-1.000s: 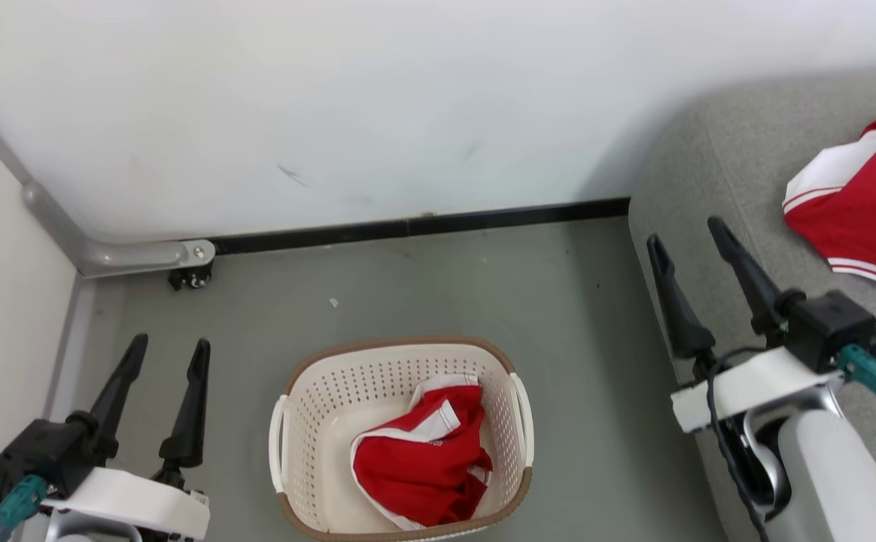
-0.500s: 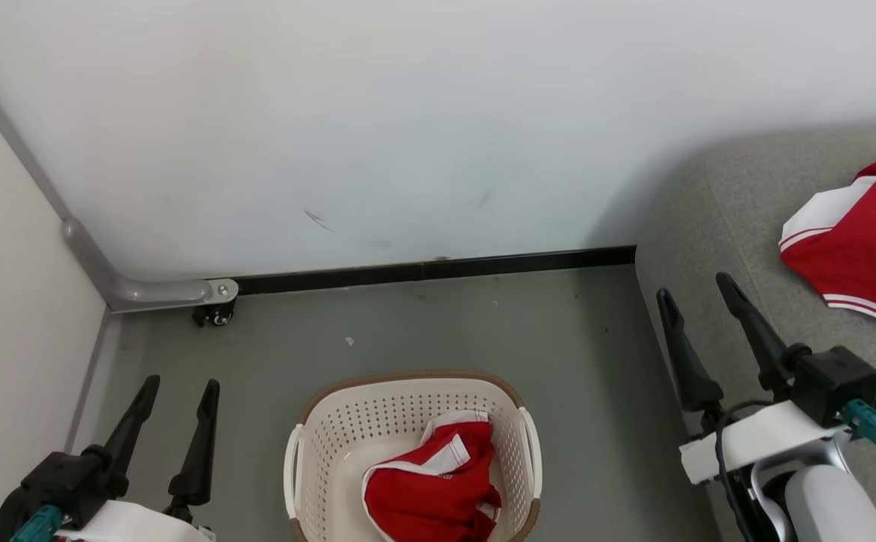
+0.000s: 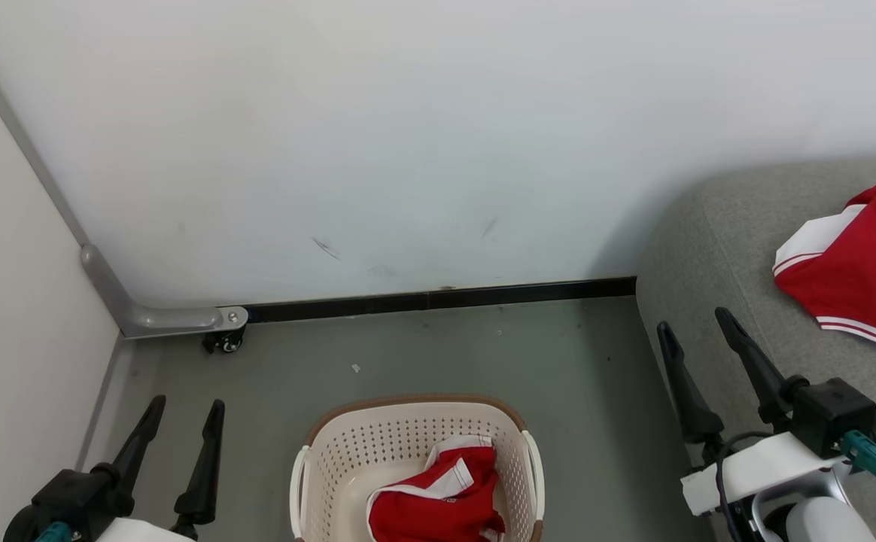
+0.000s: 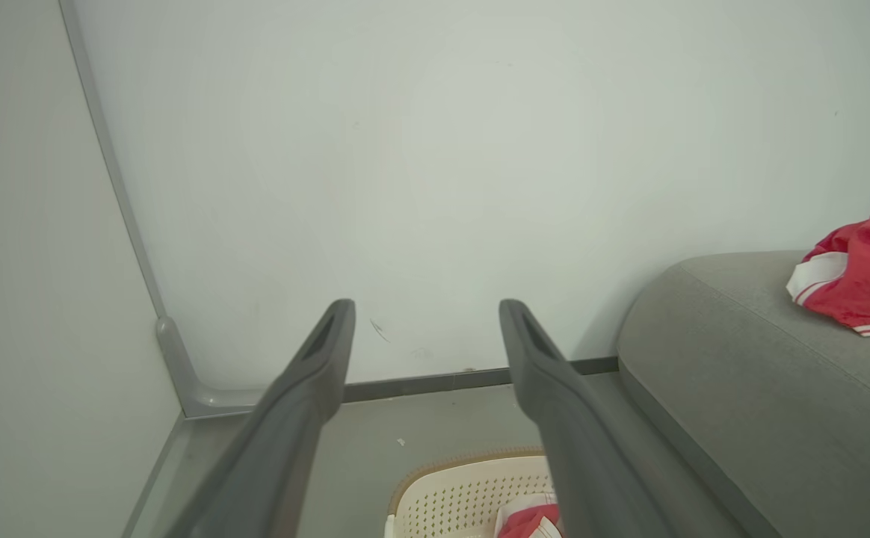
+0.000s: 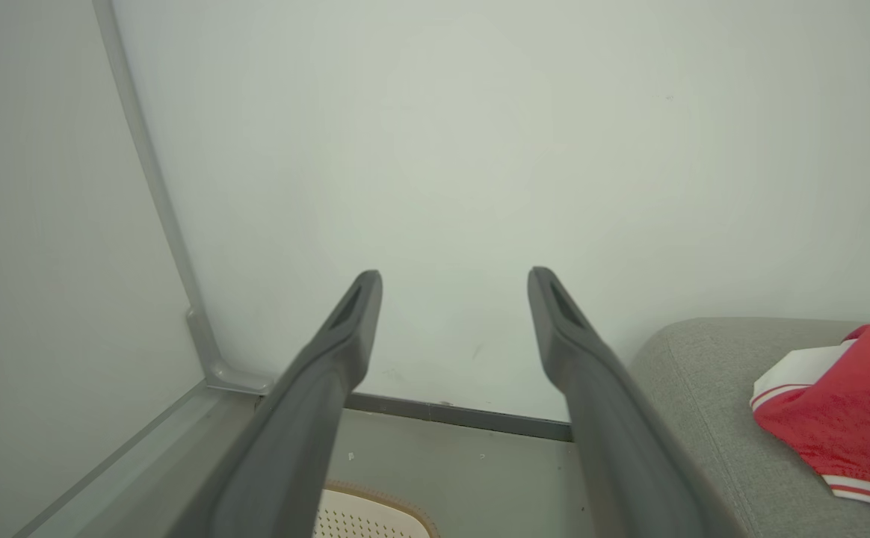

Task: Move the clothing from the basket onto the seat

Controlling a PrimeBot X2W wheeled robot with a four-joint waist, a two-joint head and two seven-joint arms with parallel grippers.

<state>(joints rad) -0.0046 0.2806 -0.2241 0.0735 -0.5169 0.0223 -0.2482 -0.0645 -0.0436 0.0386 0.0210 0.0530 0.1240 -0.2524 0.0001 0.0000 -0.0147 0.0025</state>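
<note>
Left gripper: near left, above the grey floor, fingers spread apart, nothing between them, pointing toward the far wall.
Corner bracket: far left, grey metal along the foot of the far wall, with a small black caster just beside its right end.
Basket: near centre on the floor, cream with a brown rim, near end cut off by the frame edge.
Basket garment: red with white trim, bunched inside the basket toward its right side. Probably one piece, though the cut-off view leaves that unsure.
Right gripper: near right, at the seat's left edge, fingers wide apart and empty, well apart from both garments.
Seat: grey upholstery, right side, reaching back to the far wall.
Seat garment: red with a white panel and striped hem, lying on the seat at the far right, partly out of frame.
</note>
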